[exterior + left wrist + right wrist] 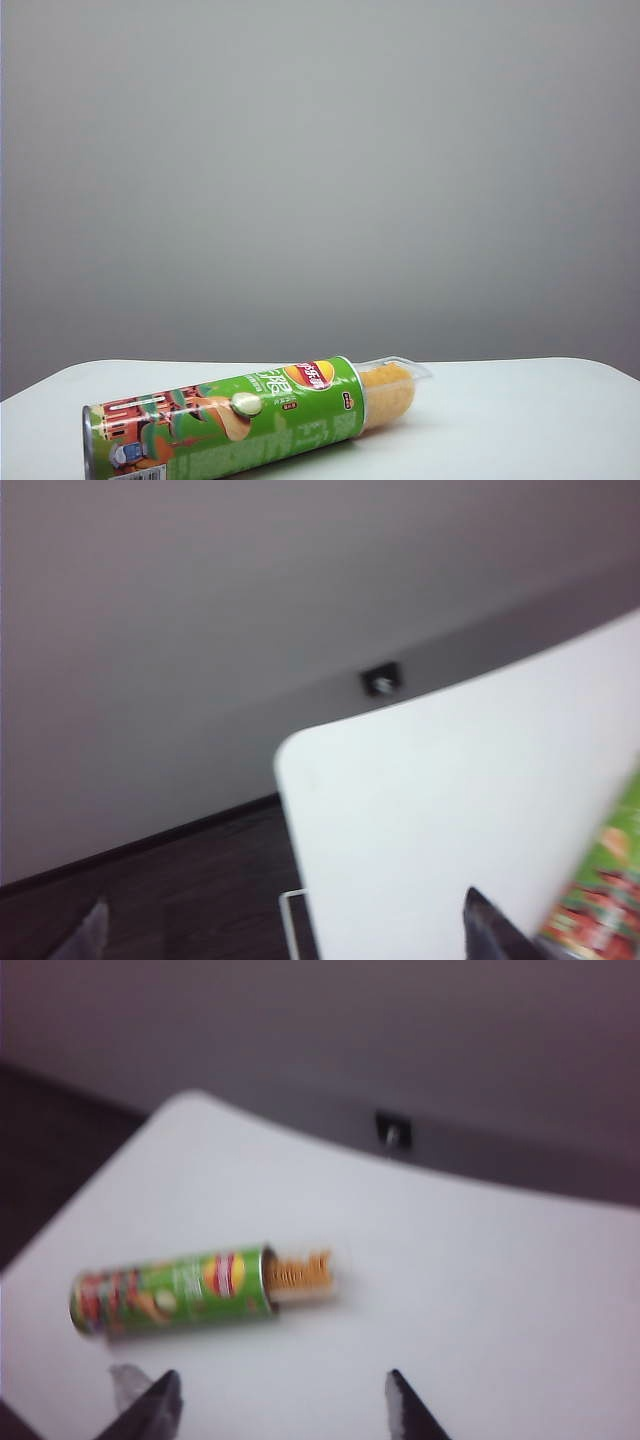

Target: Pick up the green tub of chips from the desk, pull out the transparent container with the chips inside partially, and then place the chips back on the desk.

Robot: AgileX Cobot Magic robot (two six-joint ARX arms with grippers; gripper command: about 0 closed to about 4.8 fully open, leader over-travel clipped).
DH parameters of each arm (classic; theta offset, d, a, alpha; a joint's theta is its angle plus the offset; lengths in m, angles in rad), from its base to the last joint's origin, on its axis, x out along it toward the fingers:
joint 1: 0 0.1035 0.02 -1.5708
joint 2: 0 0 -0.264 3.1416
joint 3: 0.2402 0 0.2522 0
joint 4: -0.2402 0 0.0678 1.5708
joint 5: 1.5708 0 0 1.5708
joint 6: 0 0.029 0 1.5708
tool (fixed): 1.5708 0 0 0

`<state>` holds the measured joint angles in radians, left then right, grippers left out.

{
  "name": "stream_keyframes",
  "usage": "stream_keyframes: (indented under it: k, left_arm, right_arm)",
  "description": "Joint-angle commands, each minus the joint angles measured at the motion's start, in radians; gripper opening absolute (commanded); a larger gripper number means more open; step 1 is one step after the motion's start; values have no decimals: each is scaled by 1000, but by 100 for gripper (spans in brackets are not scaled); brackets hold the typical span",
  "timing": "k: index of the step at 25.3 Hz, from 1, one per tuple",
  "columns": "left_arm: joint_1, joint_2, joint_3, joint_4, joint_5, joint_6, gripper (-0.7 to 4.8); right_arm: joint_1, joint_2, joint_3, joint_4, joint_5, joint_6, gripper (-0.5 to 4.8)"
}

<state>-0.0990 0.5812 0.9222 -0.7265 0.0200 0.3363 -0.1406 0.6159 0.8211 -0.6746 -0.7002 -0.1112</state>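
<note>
On the white desk (520, 420), green tub of chips (230, 420); both grippers empty.

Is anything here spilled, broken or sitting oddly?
Nothing spilled. The green tub of chips lies on its side on the desk, with the transparent container sticking partly out of its open end, chips still inside. Neither tool touches it.

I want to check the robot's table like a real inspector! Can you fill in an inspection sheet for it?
Surface: white desk, bare around the tub.
Job's things: green tub of chips lying on its side; transparent container with chips partly out of one end.
Clutter: nothing seen.
Grippers: left tool open, high up, away from the tub; right tool open, above the desk, holding nothing.
Cables: nothing seen.
Surroundings: grey wall, dark floor.
</note>
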Motion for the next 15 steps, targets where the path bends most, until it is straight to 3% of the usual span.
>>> stream_keyframes:
  k: [1, 2, 3, 5, 8, 9, 12, 15]
  left_arm:
    - [71, -74, -68, 72, 106, -19, 479]
    - [95, -123, -123, 117, 123, -52, 479]
    - [103, -166, -168, 143, 122, -53, 479]
    - [101, -212, -212, 156, 127, -63, 479]
    - [99, -279, -276, 185, 127, -117, 452]
    - [99, -328, -321, 213, 126, -146, 452]
    - [99, -418, -392, 279, 153, -221, 449]
    - [99, -476, -447, 326, 151, -248, 396]
  right_arm:
    - [-48, -40, 3, 124, -60, 112, 224]
    - [-70, -58, 3, 146, -37, 113, 133]
    - [-58, -66, 3, 150, -35, 119, 74]
    - [-19, -70, 3, 149, -14, 119, 69]
    - [28, -98, -11, 157, 103, 89, 38]
    - [41, -139, -42, 197, 177, 83, 19]
    - [43, -244, -145, 332, 248, 143, 9]
    - [43, -332, -238, 383, 289, 154, 8]
